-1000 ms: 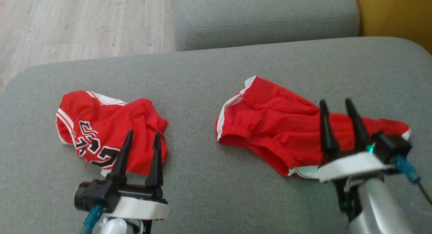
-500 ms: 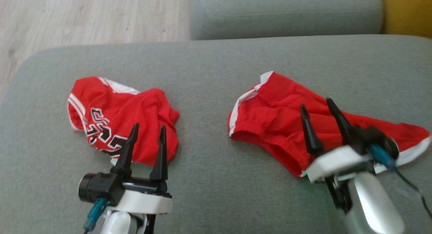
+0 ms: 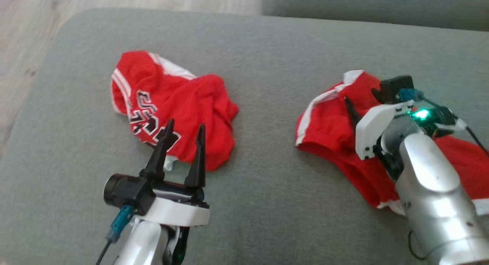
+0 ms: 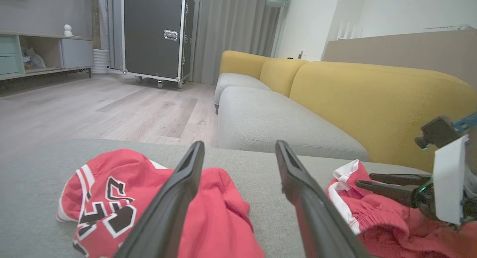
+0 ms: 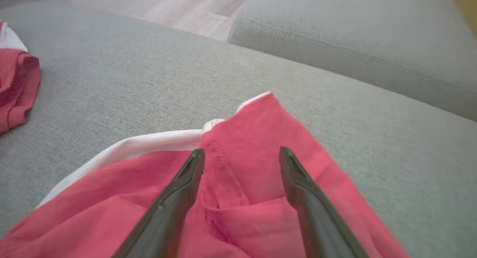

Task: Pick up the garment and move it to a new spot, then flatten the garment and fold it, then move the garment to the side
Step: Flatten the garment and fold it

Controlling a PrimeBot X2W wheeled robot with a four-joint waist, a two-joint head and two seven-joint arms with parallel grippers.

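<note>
Head view: red shorts [image 3: 328, 123] lie on the right of the grey cushion [image 3: 267, 58], a red jersey [image 3: 191, 100] well apart at left. The right gripper [image 5: 242, 150], fingers spread and empty, hangs over the shorts' white-trimmed corner. The left gripper [image 3: 186, 123], also spread, hovers by the jersey.

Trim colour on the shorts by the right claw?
White trim on red shorts; clearest in the right wrist view.

Red garments: two, a numbered jersey [image 3: 206, 100] and white-trimmed shorts [image 3: 328, 123].
Grippers: two, left gripper [image 3: 186, 123] and right gripper [image 5: 242, 150].
Fingers [image 4: 175, 206] per gripper: two.
Grey cushions: two, near cushion [image 3: 267, 58] and far cushion [image 3: 363, 5].
Wheeled black case [image 4: 156, 31]: one.
</note>
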